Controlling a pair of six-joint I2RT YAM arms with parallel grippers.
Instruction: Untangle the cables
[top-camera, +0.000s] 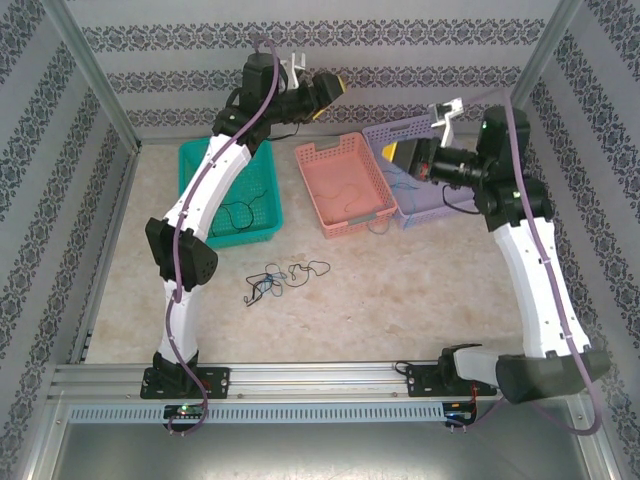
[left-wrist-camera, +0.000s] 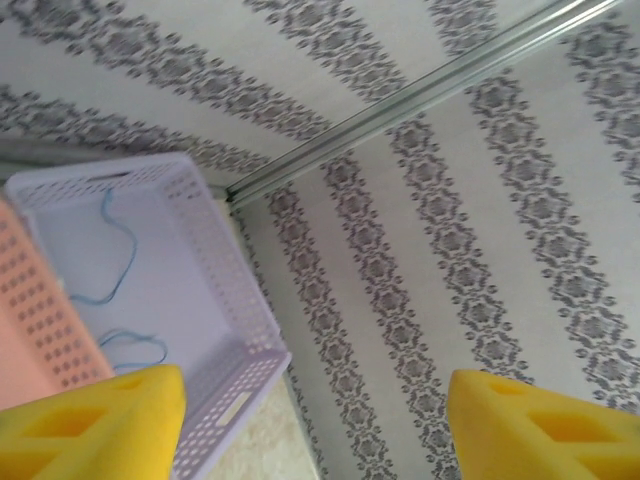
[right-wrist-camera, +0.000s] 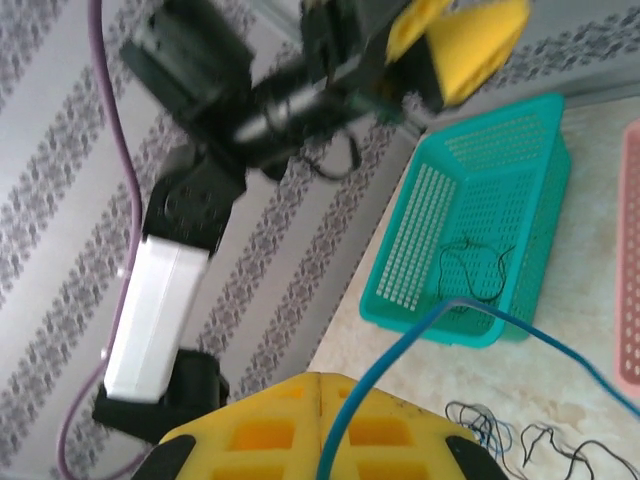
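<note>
Yellow-fingered, the left hand (left-wrist-camera: 315, 388) is spread wide with nothing between its pads. It is raised high beyond the far end of the pink basket (top-camera: 345, 180), against the patterned wall (top-camera: 330, 40).

The right hand (right-wrist-camera: 320, 385) sits just right of the pink basket, over the purple basket (top-camera: 385, 135). Its pads are pressed together on a blue cable (right-wrist-camera: 470, 310). In the right wrist view this cable climbs out from between the pads and arcs away to the right.

More blue strands (left-wrist-camera: 118, 250) lie loose on the purple basket's floor, and that basket stands right against the pink basket's right side.

Inside the pink basket lies one thin orange-brown cable (top-camera: 350, 190).

Left of the pink basket, set apart from it, stands the teal basket (top-camera: 195, 160) with a squiggly black strand (top-camera: 240, 213) on its floor.

On the bare surface (top-camera: 400, 290), nearer the arm bases than the pink basket and a little to its left, lies a small tangle of black and blue cables (top-camera: 278, 280). No hand touches it.
</note>
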